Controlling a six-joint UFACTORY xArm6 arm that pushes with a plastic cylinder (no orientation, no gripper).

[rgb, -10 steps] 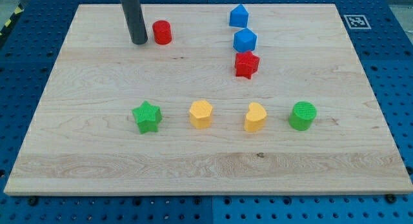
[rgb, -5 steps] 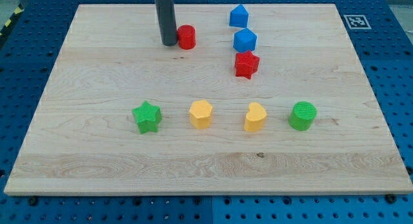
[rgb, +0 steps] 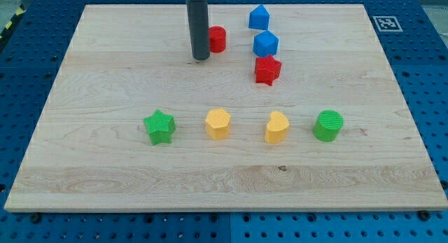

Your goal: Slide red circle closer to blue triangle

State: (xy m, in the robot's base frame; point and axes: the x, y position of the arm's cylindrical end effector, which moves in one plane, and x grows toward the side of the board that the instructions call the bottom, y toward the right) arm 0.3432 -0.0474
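The red circle (rgb: 219,38) lies near the view's top, left of the blue blocks. The upper blue block (rgb: 260,17), with a pointed top, looks like the blue triangle; it is up and to the right of the red circle. A second, blunter blue block (rgb: 266,43) lies just below it. My tip (rgb: 201,58) rests on the board just left of and slightly below the red circle. The rod hides the circle's left edge.
A red star (rgb: 267,70) lies below the lower blue block. A row runs across the middle: green star (rgb: 159,127), yellow hexagon (rgb: 218,123), yellow heart (rgb: 277,127), green circle (rgb: 328,125). All lie on the wooden board (rgb: 105,166); a marker tag (rgb: 386,23) sits at its top right.
My tip has moved to the right and pushed the red circle rightward, closer to the blue blocks. The tip now sits a little lower in the view. The other blocks have not moved.
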